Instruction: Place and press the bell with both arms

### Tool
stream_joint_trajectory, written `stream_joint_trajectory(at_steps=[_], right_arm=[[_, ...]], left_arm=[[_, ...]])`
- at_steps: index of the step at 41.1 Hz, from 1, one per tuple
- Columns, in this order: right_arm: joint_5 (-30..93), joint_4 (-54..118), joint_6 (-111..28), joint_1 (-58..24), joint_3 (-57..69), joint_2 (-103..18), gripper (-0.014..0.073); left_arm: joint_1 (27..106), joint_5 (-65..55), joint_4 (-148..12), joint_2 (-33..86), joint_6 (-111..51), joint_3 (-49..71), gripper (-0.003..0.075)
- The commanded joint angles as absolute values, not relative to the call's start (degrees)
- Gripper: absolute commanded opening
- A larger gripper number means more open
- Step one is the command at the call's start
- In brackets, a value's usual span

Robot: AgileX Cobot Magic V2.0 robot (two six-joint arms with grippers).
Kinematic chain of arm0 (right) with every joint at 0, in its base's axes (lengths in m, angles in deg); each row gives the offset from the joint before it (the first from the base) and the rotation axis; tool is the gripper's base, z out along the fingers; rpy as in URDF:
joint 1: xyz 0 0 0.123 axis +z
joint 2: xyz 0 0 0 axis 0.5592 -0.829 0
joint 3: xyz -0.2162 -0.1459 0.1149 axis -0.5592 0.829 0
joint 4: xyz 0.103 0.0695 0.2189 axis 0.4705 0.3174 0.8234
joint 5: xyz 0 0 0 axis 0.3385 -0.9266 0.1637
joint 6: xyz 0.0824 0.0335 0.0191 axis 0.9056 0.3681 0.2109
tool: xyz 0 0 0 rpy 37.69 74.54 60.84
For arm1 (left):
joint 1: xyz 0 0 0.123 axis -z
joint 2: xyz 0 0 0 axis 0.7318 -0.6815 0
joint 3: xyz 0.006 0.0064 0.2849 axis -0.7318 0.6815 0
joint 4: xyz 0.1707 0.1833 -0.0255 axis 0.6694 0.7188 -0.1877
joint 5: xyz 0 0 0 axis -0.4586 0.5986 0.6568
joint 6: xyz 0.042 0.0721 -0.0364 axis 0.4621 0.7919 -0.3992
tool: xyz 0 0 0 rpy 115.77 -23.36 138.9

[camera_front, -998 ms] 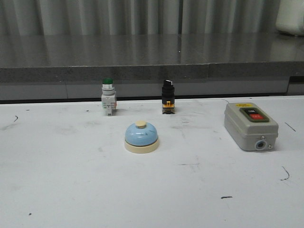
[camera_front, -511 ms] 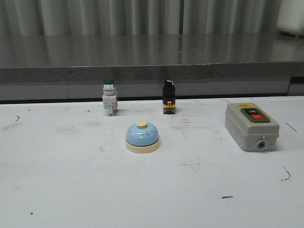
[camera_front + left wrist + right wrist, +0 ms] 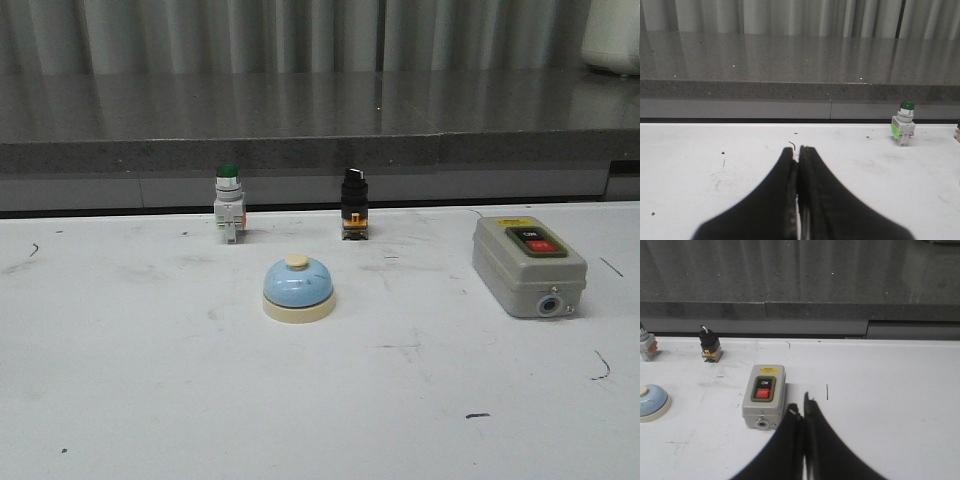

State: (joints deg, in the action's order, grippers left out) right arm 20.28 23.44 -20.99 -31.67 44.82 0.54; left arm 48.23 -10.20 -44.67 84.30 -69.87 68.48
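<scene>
The bell (image 3: 298,288), with a light-blue dome, cream base and cream knob, stands upright on the white table near the middle of the front view. It also shows at the edge of the right wrist view (image 3: 652,402). Neither arm shows in the front view. My left gripper (image 3: 798,150) is shut and empty over bare table, with the bell out of its view. My right gripper (image 3: 800,407) is shut and empty, high above the table, well short of the grey switch box (image 3: 764,396) and well apart from the bell.
A green-capped pushbutton (image 3: 228,214) and a black selector switch (image 3: 353,213) stand behind the bell. The grey switch box (image 3: 527,265) with a red button sits at the right. A dark stone ledge (image 3: 320,120) runs along the table's far edge.
</scene>
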Motion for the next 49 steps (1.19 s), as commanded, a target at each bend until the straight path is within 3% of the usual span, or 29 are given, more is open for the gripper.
stream_joint_trajectory(at_steps=[1,28,49], right_arm=[[24.52,23.12,-21.40,-32.04,43.33,0.11,-0.0071],[25.79,22.40,-21.48,-32.04,44.11,0.11,-0.0071],[39.15,17.61,-21.48,-31.98,67.73,13.80,-0.0071]], left_arm=[[48.12,-15.50,-44.57,85.22,-70.61,69.69,-0.0020],[48.12,-15.50,-44.57,85.22,-70.61,69.69,-0.0020],[48.12,-15.50,-44.57,85.22,-70.61,69.69,-0.0020]])
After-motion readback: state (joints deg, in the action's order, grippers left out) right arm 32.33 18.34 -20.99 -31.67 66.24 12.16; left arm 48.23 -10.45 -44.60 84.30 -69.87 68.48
